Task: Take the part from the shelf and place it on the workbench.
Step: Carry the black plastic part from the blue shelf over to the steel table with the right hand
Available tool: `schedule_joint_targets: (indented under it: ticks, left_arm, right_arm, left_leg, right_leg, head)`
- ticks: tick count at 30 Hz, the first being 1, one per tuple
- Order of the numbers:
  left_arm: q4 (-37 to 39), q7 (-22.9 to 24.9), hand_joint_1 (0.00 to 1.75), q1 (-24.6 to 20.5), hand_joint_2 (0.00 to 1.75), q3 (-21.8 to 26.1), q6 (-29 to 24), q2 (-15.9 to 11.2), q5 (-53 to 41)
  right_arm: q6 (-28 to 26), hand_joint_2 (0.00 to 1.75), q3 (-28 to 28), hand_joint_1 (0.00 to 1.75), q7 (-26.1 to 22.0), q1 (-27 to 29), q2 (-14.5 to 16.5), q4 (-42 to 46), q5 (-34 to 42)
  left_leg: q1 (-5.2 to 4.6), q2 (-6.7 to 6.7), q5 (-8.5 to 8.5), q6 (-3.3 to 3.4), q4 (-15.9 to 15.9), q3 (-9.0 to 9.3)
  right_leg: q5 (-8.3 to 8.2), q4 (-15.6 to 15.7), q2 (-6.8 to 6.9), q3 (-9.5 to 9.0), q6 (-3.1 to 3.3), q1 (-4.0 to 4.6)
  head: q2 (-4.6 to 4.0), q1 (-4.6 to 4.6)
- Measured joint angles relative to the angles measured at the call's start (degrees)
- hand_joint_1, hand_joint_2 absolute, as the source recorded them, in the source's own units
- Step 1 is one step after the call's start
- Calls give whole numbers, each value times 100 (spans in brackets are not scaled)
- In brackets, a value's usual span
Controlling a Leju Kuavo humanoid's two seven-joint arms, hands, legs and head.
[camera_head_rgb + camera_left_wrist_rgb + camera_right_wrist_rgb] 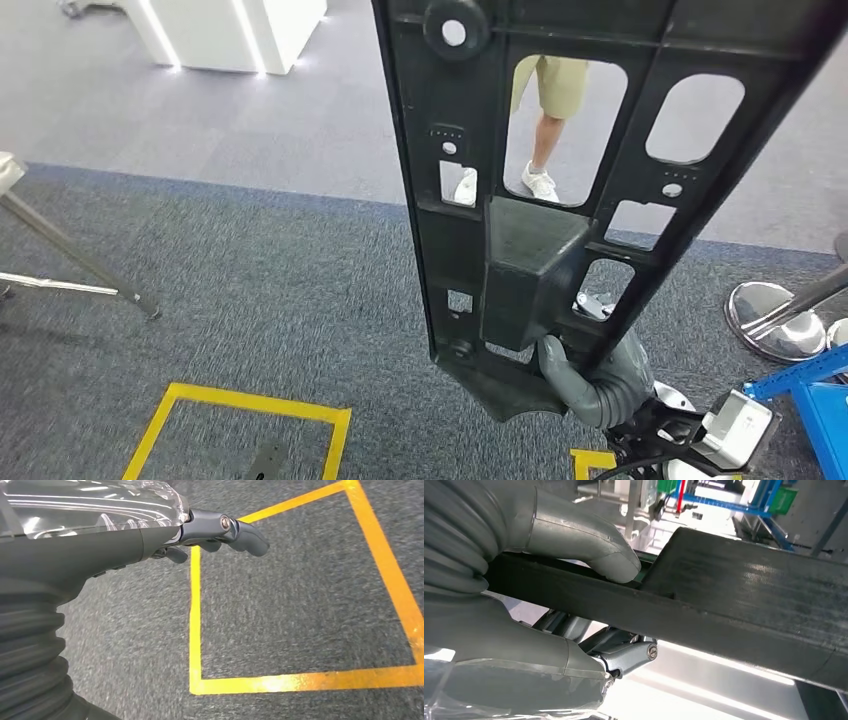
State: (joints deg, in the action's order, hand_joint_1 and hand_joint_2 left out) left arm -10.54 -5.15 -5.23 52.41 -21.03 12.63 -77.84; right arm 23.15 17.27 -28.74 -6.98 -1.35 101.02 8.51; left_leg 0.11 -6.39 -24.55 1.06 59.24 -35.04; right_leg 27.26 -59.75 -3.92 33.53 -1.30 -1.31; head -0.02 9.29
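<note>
A long black plastic part [520,180] with several cut-out windows stands upright in front of the head camera. My right hand [595,385] grips its lower end, the thumb [555,360] pressed on its face. In the right wrist view the thumb [589,545] lies across the part's dark edge [744,610] and the fingers [624,657] wrap under it. My left hand [220,532] hangs over grey carpet with its fingers open and nothing in them.
Yellow tape squares [240,420] mark the grey carpet [250,280]. A table leg [70,260] stands at the left, a chrome post base [775,315] and a blue frame [810,390] at the right. A person's legs [548,120] show through the part; a white counter [230,35] behind.
</note>
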Motion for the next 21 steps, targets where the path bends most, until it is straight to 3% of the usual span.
schedule_joint_targets:
  ticks: [2, 4, 6, 8, 9, 10, 11, 12, 14, 15, 17, 19, 21]
  left_arm:
    - [0, 1, 0, 19, 175, 0, -7, 0, 3]
    - [0, 1, 0, 32, 175, 1, -11, 0, 7]
    - [0, 1, 0, 18, 175, 1, -15, 0, 9]
    - [0, 2, 0, 9, 175, 0, -15, 2, 10]
    - [0, 2, 0, 15, 175, 0, -15, 3, 14]
    - [0, 2, 0, 22, 175, 1, -15, 4, 18]
    - [0, 3, 0, 27, 175, 1, -15, 4, 23]
    - [0, 3, 0, 28, 175, 2, -16, 4, 28]
    - [0, 1, 0, 16, 175, 2, -18, 5, 32]
    - [0, -1, 0, 11, 175, 2, -20, 5, 33]
    - [0, -4, 0, 15, 175, 3, -22, 4, 34]
    - [0, -3, 0, 33, 175, 5, -22, 7, 36]
    - [0, 0, 0, 29, 175, 7, -23, 14, 34]
  right_arm:
    - [5, 175, 0, 175, -2, -9, 0, 2, -1]
    - [10, 175, 0, 175, -3, -19, 1, 5, -3]
    - [13, 175, 0, 175, -5, -19, 2, 8, -4]
    - [13, 175, 0, 175, -6, -13, 2, 7, -4]
    - [14, 175, 0, 175, -5, -11, 2, 7, -7]
    - [15, 175, 0, 175, -5, -10, 2, 7, -10]
    - [15, 175, 0, 175, -5, -11, 2, 7, -14]
    - [16, 175, 0, 175, -5, -13, 2, 7, -17]
    - [14, 175, 0, 175, 0, -18, 3, 15, -32]
    - [13, 175, 0, 175, 5, -20, 4, 22, -40]
    - [10, 175, 0, 175, 18, -24, 11, 37, -53]
    - [7, 175, 0, 175, 30, -35, 22, 59, -61]
    - [4, 175, 0, 175, 44, -38, 28, 91, -70]
  left_leg:
    - [13, -82, 17, -74, -12, -33]
    - [11, 117, -88, -134, 136, -103]
    - [9, 455, -420, -180, 717, -362]
    - [34, 578, -735, -215, 1439, -700]
    - [44, 594, -769, -224, 1618, -779]
    - [50, 605, -695, -226, 1572, -747]
    - [53, 627, -539, -221, 1327, -613]
    - [47, 711, -346, -203, 920, -391]
    - [-11, 941, -125, -139, 207, -19]
    - [-41, 1017, -98, -100, 30, 65]
    - [-65, 942, -104, -26, -32, 66]
    - [-42, 812, -69, 46, -95, 94]
    - [-15, 687, -36, 102, -140, 125]
  right_leg:
    - [-16, 27, 99, -7, 56, 19]
    - [-39, 75, 227, -35, 137, 18]
    - [-40, 103, 378, -53, 195, 31]
    - [-28, 102, 530, -53, 216, 56]
    - [-22, 101, 605, -54, 219, 63]
    - [-14, 100, 675, -60, 216, 67]
    - [-4, 100, 745, -71, 209, 70]
    - [9, 100, 808, -88, 197, 74]
    - [41, 92, 919, -118, 153, 102]
    - [54, 92, 970, -129, 127, 115]
    - [68, 108, 1085, -153, 72, 121]
    - [154, 39, 1012, -160, 6, 95]
    - [448, -451, 685, 55, -29, 70]
  head:
    - [0, 1]
    - [0, 2]
    - [0, 3]
    - [0, 3]
    - [0, 2]
    - [0, 2]
    - [0, 2]
    - [0, 2]
    - [0, 1]
    - [0, 1]
    - [0, 0]
    - [0, 1]
    - [0, 0]
